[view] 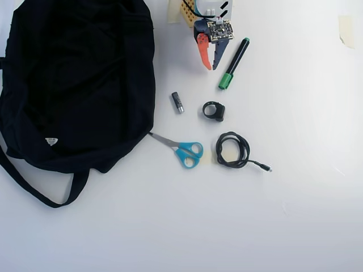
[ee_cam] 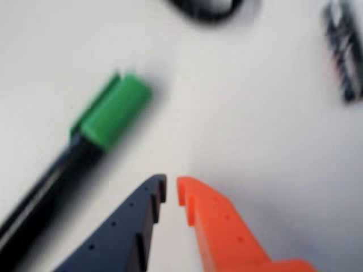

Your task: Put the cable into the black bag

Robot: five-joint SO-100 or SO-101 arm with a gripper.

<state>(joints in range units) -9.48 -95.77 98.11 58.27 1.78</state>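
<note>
Pincer first: the two-finger gripper [view: 211,63] with one orange and one dark blue finger sits near the top of the overhead view, fingertips almost pressed together with just a sliver of gap in the wrist view [ee_cam: 171,190], and nothing pinched between them.

Right beside it is the green-capped black marker pen [view: 233,64], lying at a slant just to the right of the fingers in the overhead view. A bit further down the white table [view: 306,215] there's a small grey cylinder thing [view: 177,102] (can't tell what it is) and a small black ring-shaped band [view: 214,111] – not the target, don't get fooled. Past those, a pair of blue-handled metal scissors [view: 180,149].

The actual target – the thin black cable wound into a small round coil [view: 232,150] with its short loose tail and little metal plug pointing right – lies flat on the table beyond the ring, well apart from the gripper. The big black soft fabric bag [view: 79,85] with the long strap fills the left side of the overhead view.

So I'd say we're on the move with the fingers shut, nothing grabbed. Next move probably calls for keeping the fingers shut and lifting away from the objects.
</note>
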